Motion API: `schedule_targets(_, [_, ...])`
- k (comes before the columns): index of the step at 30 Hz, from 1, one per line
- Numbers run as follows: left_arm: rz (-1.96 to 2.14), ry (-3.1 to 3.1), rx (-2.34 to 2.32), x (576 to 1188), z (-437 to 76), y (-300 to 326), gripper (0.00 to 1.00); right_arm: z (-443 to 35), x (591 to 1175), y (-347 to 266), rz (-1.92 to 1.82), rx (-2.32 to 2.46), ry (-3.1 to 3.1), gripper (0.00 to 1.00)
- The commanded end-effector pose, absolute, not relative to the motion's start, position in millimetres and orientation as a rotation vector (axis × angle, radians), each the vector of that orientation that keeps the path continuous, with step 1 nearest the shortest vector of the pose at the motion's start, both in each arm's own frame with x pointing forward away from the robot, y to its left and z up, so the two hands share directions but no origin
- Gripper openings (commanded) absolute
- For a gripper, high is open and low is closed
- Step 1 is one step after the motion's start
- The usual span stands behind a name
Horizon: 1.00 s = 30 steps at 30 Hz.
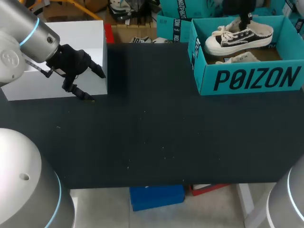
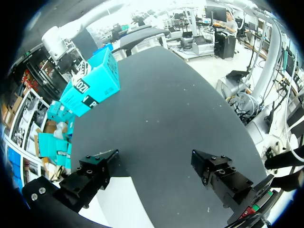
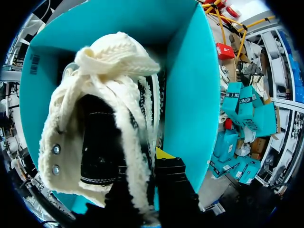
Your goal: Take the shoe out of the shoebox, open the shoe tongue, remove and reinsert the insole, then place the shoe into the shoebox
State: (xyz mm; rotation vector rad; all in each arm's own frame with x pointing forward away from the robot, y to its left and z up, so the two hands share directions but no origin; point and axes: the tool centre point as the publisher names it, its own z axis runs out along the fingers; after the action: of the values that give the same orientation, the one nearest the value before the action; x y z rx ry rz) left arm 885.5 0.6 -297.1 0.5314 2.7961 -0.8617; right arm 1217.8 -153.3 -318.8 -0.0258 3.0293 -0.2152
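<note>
Right gripper (image 3: 151,161) pinches sneaker (image 1: 240,37) at side of opening, one finger inside, one outside. Sneaker hangs within teal shoebox (image 1: 251,78), sole below rim level. Left gripper (image 1: 95,85) wide open, empty, over table (image 1: 152,133) beside white box (image 1: 71,47). Judgement: either first lift-out or final placement; cannot tell which.

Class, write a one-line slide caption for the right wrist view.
Right gripper shut on the cream-and-black shoe, teal shoebox walls around it.

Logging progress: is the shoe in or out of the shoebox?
In: the shoe is inside the shoebox walls, right gripper shut on its edge.
</note>
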Motion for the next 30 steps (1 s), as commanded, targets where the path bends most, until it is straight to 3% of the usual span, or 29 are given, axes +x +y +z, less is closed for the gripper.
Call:
schedule_targets(1, [-0.861,2.791,0.531,884.8,-298.2,0.9,1.0,-337.4,1227.1,-154.1,-0.186,-0.018,3.049,0.0])
schedule_targets(14, [-0.861,2.791,0.531,884.8,-298.2,0.9,1.0,-382.7,1226.6,-161.6,-0.134,0.01,3.085,0.0])
schedule_targets(30, [-0.861,2.791,0.531,884.8,-298.2,0.9,1.0,-399.3,1226.4,-167.8,-0.097,0.003,3.11,0.0])
